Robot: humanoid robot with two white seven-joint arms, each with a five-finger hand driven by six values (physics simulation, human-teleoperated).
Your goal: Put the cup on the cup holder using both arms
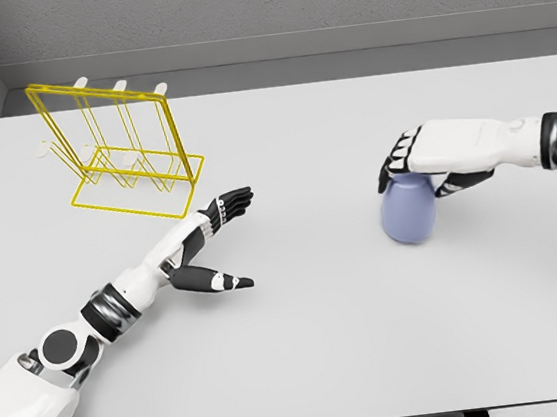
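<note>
Cup, pale lavender blue, is standing on the white table toward its right edge, roughly midway between the near and far edges. The right hand is coming in from the right edge and sitting over the top of the cup, its dark fingers curling down around the upper part so that the hand is gripping it from above. The cup's base is looking to be resting on the table surface, though I cannot be sure.

Well apart from it, near the far left corner, the yellow wire cup holder is standing with pale pegs poking up along its top. The left hand is reaching out from the near left corner, stopping just short of the holder, fingers stretched flat and thumb splayed wide, gripping nothing.
</note>
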